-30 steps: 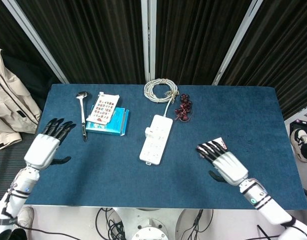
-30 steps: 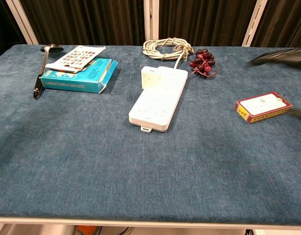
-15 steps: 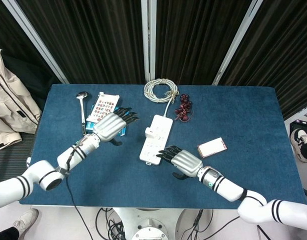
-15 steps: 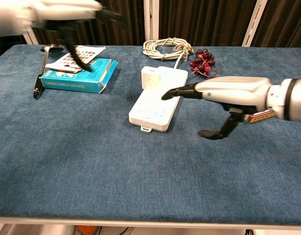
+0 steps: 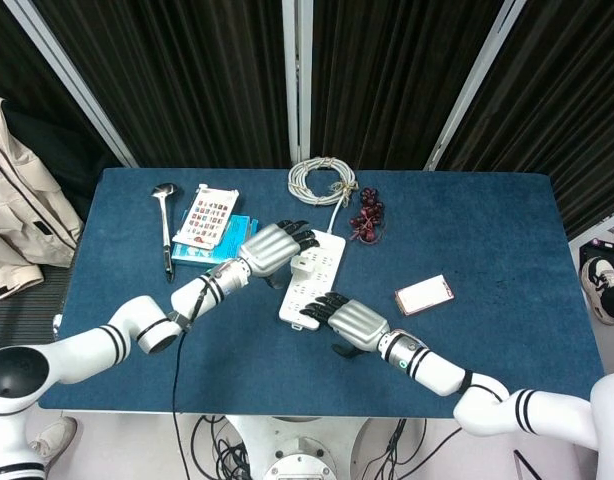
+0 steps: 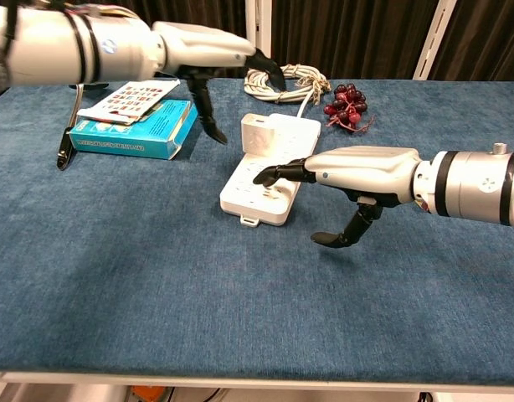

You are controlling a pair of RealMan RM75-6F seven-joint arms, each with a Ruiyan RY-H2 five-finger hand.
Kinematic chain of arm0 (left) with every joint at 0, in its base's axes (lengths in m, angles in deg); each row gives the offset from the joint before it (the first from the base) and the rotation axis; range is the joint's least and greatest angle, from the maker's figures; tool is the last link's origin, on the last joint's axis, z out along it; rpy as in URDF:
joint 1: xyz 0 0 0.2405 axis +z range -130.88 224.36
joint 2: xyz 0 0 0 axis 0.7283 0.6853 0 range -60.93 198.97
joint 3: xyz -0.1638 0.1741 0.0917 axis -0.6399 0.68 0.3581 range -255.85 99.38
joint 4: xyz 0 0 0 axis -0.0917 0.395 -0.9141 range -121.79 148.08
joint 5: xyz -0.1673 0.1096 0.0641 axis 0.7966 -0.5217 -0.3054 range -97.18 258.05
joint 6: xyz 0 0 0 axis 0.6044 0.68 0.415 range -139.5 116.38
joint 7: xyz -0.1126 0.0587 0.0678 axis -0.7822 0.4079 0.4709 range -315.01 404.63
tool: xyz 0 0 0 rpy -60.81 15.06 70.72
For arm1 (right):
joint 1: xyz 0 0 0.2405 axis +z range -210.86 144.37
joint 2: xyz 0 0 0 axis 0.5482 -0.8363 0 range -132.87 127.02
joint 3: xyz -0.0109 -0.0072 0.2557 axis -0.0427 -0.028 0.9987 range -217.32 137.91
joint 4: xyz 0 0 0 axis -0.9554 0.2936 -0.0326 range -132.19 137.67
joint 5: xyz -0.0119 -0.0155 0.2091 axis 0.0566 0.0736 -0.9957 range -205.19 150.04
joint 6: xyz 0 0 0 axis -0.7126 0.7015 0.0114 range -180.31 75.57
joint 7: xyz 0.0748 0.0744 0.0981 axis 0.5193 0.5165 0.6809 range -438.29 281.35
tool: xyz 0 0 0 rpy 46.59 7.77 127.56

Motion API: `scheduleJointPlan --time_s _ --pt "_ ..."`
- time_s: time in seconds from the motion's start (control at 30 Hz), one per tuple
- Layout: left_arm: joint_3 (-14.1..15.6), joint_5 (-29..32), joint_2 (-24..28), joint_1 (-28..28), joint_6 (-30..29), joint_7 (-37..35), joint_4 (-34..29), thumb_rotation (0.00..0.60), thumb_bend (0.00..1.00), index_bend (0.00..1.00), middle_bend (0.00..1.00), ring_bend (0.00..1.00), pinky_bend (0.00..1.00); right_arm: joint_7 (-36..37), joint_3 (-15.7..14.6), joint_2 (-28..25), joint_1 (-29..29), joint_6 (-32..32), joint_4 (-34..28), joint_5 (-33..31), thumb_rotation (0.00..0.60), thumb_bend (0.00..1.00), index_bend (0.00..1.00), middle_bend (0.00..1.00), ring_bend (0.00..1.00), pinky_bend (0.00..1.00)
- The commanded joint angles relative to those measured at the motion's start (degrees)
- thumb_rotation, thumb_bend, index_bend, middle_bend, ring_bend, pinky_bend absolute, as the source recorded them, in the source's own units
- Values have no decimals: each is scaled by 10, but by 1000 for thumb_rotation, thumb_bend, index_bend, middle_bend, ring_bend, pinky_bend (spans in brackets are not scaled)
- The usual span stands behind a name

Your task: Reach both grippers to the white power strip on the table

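Observation:
The white power strip (image 5: 317, 268) (image 6: 261, 191) lies lengthwise mid-table, with a white plug block at its far end and its cable running to a coil. My left hand (image 5: 273, 246) (image 6: 208, 52) hovers flat and open over the strip's far left end, fingers spread toward the plug block. My right hand (image 5: 349, 320) (image 6: 357, 172) is also open, palm down, with its fingertips (image 5: 312, 306) over the strip's near end and the thumb hanging below. Neither hand holds anything.
A coiled white cable (image 5: 323, 181) and dark red grapes (image 5: 366, 217) lie beyond the strip. A blue box (image 5: 219, 246) with a card on it and a ladle (image 5: 166, 222) sit at the left. A small red-and-white box (image 5: 424, 294) lies right of the strip.
Both hands have moved inward: the left slid right from over the blue box to the strip's far end, and the right edged left until its fingertips are above the strip's near end.

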Motion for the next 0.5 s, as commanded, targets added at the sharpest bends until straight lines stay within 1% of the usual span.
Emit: scheduleJointPlan --time_s 0.03,0.13,0.2,0.37,0.5 --pt "15 -14 -23 -24 5 -16 30 600 120 189 143 51 209 -5 -3 4 3 0 4 -6 600 342 22 84 0 0" --pt "22 -22 -37 -37 2 -29 49 600 131 206 153 58 217 -7 -4 6 5 1 6 -12 600 342 24 84 0 0" --pt "28 -28 -47 -45 -3 -42 62 600 149 223 168 76 240 -7 -5 8 7 1 8 -15 600 342 24 85 0 0" --pt "46 -44 -66 -66 -7 -54 101 600 196 267 211 123 311 -7 -8 11 11 1 14 -22 600 343 26 89 0 0" --pt "61 -52 -81 -73 -18 -66 131 600 247 322 270 194 397 -2 -11 13 13 0 18 -28 600 343 26 92 0 0"
